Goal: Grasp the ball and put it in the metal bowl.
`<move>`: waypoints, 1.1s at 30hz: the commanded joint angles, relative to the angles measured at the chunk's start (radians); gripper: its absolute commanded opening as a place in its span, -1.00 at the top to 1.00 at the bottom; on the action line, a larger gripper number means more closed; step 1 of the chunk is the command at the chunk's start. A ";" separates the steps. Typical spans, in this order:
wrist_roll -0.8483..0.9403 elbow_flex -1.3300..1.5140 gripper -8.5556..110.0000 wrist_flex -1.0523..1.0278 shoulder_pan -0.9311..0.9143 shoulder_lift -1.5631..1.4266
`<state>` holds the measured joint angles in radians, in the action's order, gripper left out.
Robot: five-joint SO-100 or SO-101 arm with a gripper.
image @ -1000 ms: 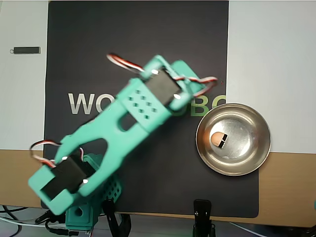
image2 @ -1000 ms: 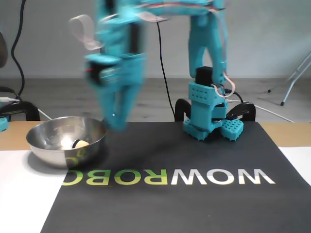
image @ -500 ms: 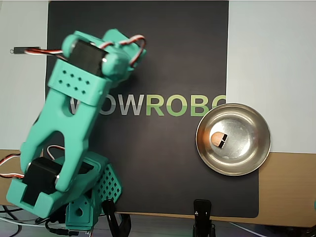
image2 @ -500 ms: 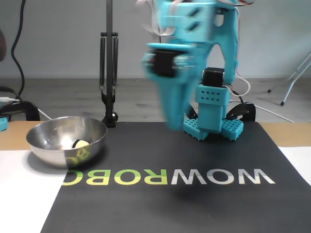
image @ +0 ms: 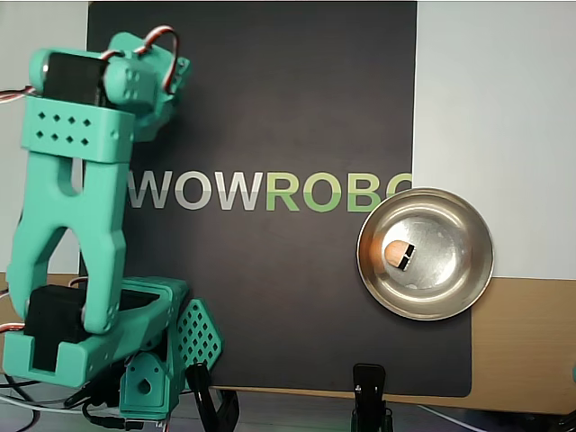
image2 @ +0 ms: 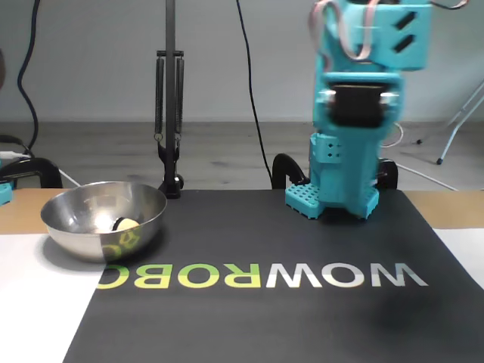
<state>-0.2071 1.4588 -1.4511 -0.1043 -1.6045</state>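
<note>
The small orange-tan ball [image: 394, 254] with its black mark lies on the bottom of the metal bowl [image: 425, 191], left of centre in the overhead view. In the fixed view the ball [image2: 127, 224] shows just over the near rim of the bowl [image2: 98, 243] at the left. My teal gripper [image: 151, 79] is far from the bowl, over the mat's far left corner in the overhead view. In the fixed view the gripper [image2: 350, 162] hangs blurred in front of the arm's base at the right. Its fingers are hidden, and nothing is seen in them.
A black mat [image: 270, 108] with WOWROBO lettering covers the table's middle, with white sheets on both sides. The arm's base [image2: 333, 197] stands at the mat's edge. Black clamps [image: 369, 396] grip the table edge, and a thin black stand [image2: 170, 98] rises behind the bowl.
The arm has swung away from the bowl, across the mat to the far left in the overhead view. Ball and bowl have not moved.
</note>
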 commanded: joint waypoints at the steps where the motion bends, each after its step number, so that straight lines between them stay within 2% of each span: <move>1: 0.002 0.008 0.86 0.009 0.015 -0.038; 13: 0.006 0.279 0.86 0.221 0.054 -0.160; 33: 0.008 1.072 0.86 0.730 0.075 -0.999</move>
<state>-0.2010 2.4712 -0.7670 -0.0307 -2.4958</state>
